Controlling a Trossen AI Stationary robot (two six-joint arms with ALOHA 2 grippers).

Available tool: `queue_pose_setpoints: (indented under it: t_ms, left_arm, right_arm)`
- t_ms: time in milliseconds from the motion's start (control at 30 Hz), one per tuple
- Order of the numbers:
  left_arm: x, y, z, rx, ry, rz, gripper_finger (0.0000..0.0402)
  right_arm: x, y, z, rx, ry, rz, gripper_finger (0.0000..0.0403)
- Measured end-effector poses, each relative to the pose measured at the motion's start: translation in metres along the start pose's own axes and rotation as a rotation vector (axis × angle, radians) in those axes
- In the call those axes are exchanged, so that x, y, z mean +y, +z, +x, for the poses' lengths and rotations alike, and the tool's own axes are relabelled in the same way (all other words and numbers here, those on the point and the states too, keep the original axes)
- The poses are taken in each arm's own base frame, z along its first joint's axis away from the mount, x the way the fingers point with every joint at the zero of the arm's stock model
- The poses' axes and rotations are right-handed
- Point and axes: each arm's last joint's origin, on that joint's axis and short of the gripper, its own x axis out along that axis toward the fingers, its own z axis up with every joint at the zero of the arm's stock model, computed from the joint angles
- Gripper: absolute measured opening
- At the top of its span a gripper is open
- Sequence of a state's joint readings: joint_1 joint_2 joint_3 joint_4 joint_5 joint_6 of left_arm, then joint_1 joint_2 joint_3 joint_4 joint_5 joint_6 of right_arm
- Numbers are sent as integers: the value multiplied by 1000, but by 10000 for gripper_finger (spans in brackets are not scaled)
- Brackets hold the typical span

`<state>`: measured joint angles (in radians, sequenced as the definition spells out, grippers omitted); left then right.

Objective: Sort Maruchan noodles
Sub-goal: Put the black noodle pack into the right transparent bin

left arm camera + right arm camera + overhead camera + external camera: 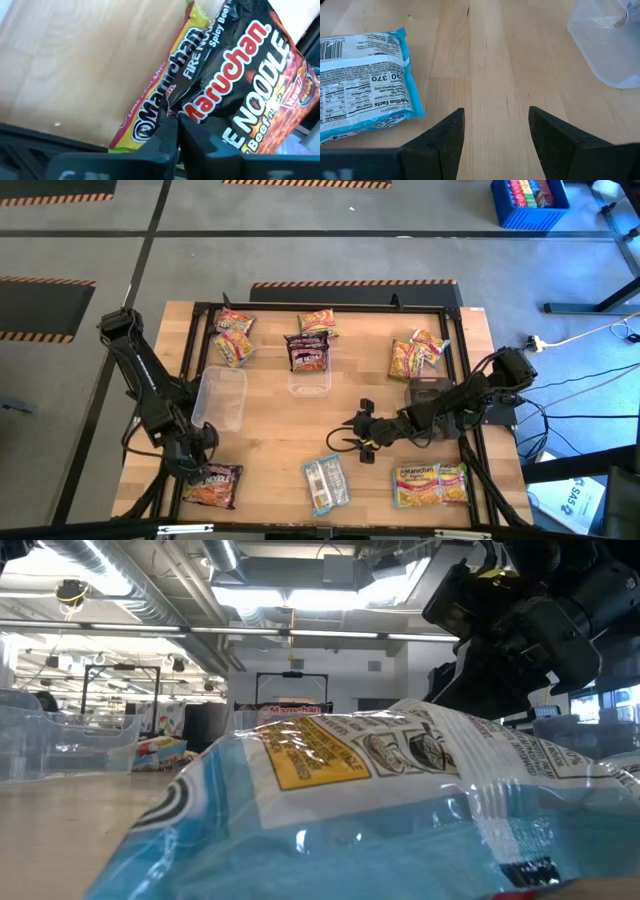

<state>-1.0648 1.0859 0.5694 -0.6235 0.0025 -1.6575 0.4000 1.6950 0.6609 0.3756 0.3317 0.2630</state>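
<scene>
Maruchan packets are lying scattered across the wooden worktop (270,430). At the near left corner the left tool (172,131) is pinching shut on a dark packet (212,483), which is reading "Maruchan FIRE NOODLE"; a yellow-green packet (160,85) marked "Maruchan" is lying just beside and partly under it. A light blue packet (326,483) is resting near the front centre, back side up, showing a nutrition panel with "370" in the right wrist view. The right tool (357,432), fingers standing moderately apart and holding nothing, is hovering just beyond this packet. A yellow-pink pair (430,485) is lying at the front right. Further packets are sitting along the far side: a left group (233,335), one at the centre (318,322), and a right group (417,353).

Two clear bins are standing mid-worktop. The left bin (222,397) is showing no contents. A dark packet (307,352) is lying over the far edge of the centre bin (309,377).

Off the worktop, a blue crate (530,202) is standing on the floor at the far right.
</scene>
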Motion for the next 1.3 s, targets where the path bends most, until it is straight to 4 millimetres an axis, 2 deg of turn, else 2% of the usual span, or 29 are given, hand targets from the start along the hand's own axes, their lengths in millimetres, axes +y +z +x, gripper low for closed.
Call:
queue_pose_setpoints:
  t_ms: [267, 533, 767, 1000, 1300]
  left_arm:
    - [-12, 8, -4, -140, -103, 83, 1]
    - [-37, 22, -27, -363, -171, 223, 1]
    - [-46, 40, -39, -572, -133, 337, 0]
    - [-48, 58, -42, -703, -69, 423, 0]
    - [-60, 78, -50, -840, -87, 566, 0]
  right_arm:
    - [0, 0, 0, -4, -15, -5, 202]
    - [-1, 0, 0, -8, -26, -5, 202]
    - [0, 4, 0, -49, -16, 10, 202]
    - [1, 10, 0, -105, -1, 31, 202]
    - [-1, 15, 0, -144, 1, 23, 214]
